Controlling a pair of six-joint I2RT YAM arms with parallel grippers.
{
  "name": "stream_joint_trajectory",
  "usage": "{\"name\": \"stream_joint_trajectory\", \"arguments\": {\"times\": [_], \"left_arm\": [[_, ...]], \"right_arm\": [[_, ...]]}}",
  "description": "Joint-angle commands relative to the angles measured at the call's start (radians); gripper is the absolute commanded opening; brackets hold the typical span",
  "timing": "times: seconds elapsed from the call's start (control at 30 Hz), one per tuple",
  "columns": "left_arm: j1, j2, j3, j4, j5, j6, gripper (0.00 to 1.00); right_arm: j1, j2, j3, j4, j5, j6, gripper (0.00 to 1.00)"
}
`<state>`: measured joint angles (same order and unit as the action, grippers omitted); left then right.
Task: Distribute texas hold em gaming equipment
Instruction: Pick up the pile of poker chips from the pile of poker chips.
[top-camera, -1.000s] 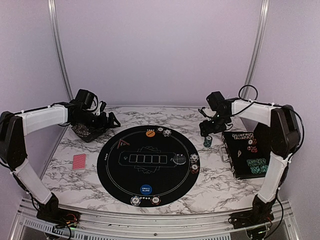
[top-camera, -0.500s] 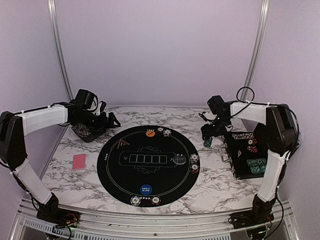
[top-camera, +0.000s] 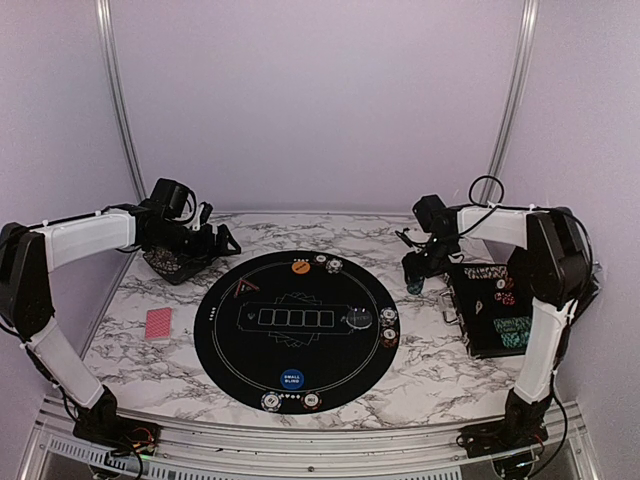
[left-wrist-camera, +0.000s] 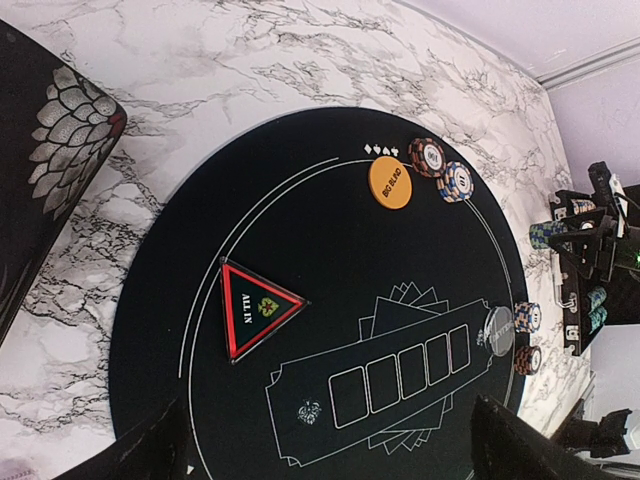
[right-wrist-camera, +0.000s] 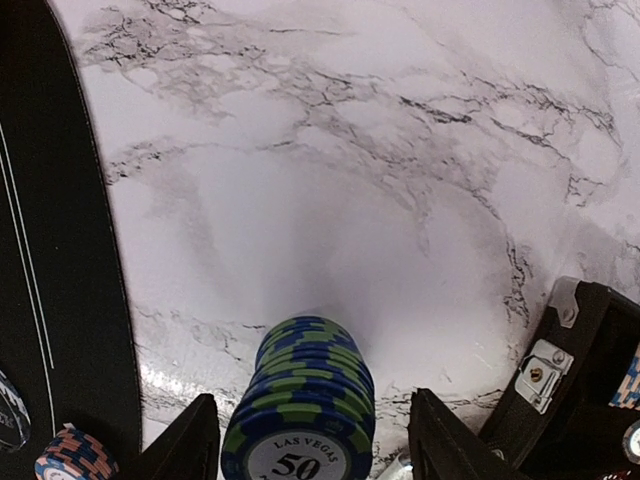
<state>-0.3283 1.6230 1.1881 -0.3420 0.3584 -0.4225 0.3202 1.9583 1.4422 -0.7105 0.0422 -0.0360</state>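
A stack of blue-and-green striped poker chips (right-wrist-camera: 310, 400), the top one marked 50, stands on the marble between the black mat and the chip case. My right gripper (right-wrist-camera: 315, 445) is open around it, with a gap showing on each side. From above, the right gripper (top-camera: 417, 268) hides most of that stack (top-camera: 415, 286). My left gripper (top-camera: 216, 242) hangs open and empty at the back left. On the mat lie the triangular marker (left-wrist-camera: 257, 306), the orange button (left-wrist-camera: 390, 184), the blue button (top-camera: 291, 379), a grey button (left-wrist-camera: 497, 327) and small chip piles (left-wrist-camera: 443, 170). Red-backed cards (top-camera: 159, 323) lie left of the mat.
The round black mat (top-camera: 240, 345) fills the table's middle. The open black chip case (top-camera: 480, 330) sits at the right, close beside my right gripper. A black box with a scale pattern (top-camera: 172, 265) lies under my left arm. Rails frame the back corners.
My right gripper has moved down and toward the case over the chip stack, and its jaws have narrowed around it. The left arm has not moved.
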Motion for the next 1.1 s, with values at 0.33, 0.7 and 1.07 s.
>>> {"name": "stream_joint_trajectory", "arguments": {"times": [0.33,0.7,1.07], "left_arm": [[-0.002,0.009,0.021,-0.013,0.006,0.012,0.99],[-0.003,0.009,0.019,-0.012,0.002,0.012,0.99],[-0.002,0.011,0.019,-0.012,0.005,0.013,0.99]], "right_arm": [[-0.015,0.024,0.025,0.01,-0.009,-0.008,0.52],[-0.015,0.032,0.033,0.007,-0.012,-0.002,0.45],[-0.015,0.025,0.043,-0.002,-0.02,0.01,0.46]]}}
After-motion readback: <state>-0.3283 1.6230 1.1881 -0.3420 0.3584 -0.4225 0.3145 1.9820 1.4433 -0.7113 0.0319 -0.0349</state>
